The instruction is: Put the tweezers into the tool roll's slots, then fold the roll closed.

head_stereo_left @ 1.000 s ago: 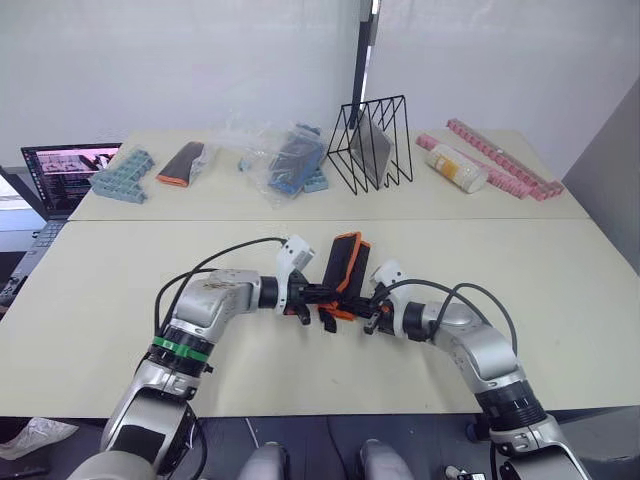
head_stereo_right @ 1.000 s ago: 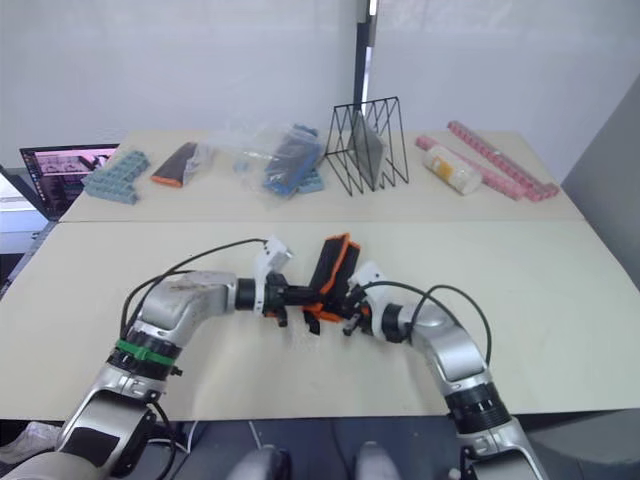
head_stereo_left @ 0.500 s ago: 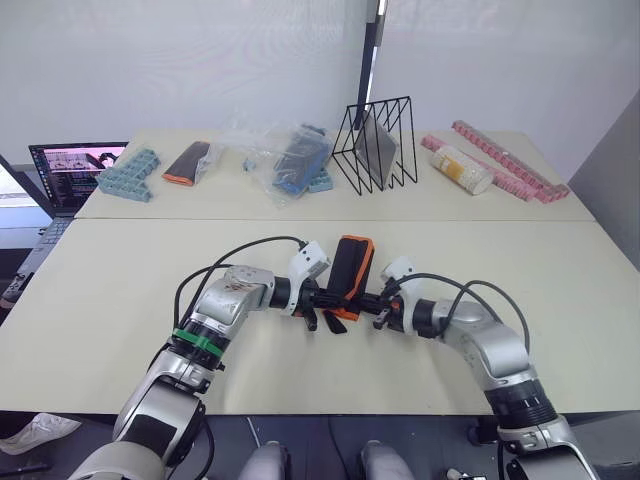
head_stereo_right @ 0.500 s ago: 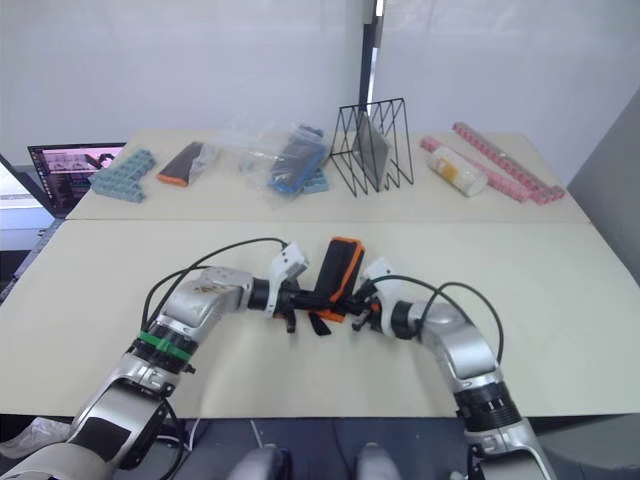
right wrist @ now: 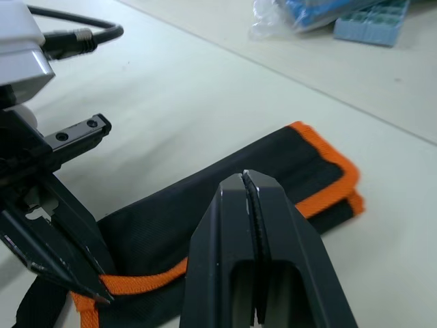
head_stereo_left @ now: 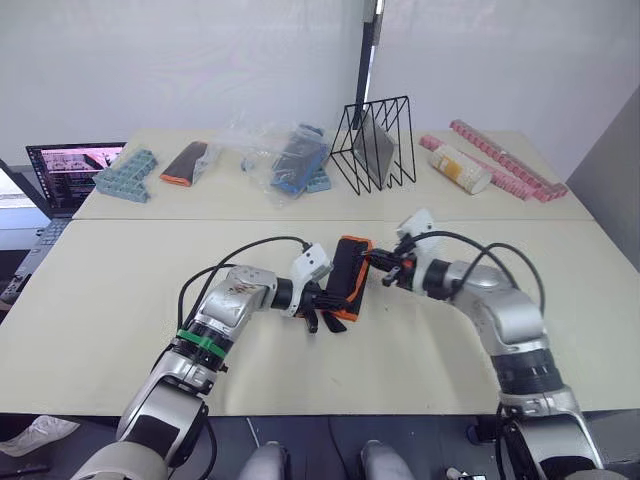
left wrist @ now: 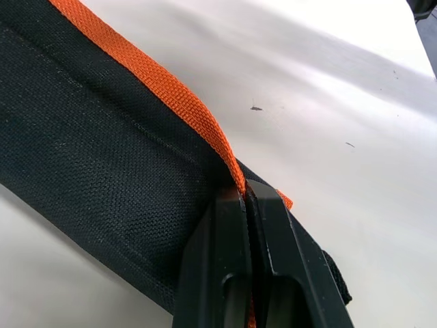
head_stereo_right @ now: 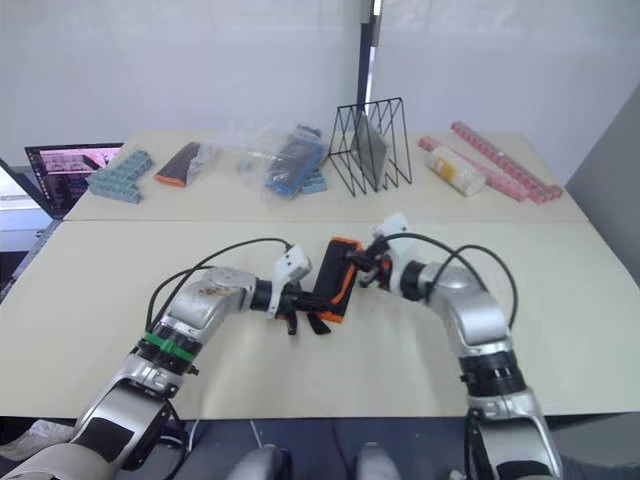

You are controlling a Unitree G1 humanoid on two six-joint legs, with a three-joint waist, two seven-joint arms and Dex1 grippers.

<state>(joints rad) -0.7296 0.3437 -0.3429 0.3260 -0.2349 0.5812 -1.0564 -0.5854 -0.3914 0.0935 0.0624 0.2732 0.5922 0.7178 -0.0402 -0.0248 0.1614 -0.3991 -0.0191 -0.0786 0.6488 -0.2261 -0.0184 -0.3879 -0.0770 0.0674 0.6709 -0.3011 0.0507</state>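
The tool roll (head_stereo_left: 351, 262) lies folded on the near table, black with orange edging. Its near end is pinched by my left gripper (head_stereo_left: 327, 301), whose fingers are shut on the orange trim (left wrist: 205, 123) in the left wrist view. My right gripper (head_stereo_left: 384, 263) hovers just right of the roll's far half. It is shut with nothing between its fingers (right wrist: 235, 205), a little above the black fabric (right wrist: 198, 205). The tweezers and the slots are hidden from view.
A laptop stands off the table, beyond its left edge. On the far table stand a blue rack (head_stereo_left: 125, 176), an orange-tipped dark case (head_stereo_left: 185, 162), a plastic bag of blue items (head_stereo_left: 288, 160), a black wire rack (head_stereo_left: 372, 145), a white bottle (head_stereo_left: 458, 168) and pink strips (head_stereo_left: 505, 160).
My right gripper has moved from the roll's near end, away from me, to beside its far half. The left gripper keeps its hold on the near end.
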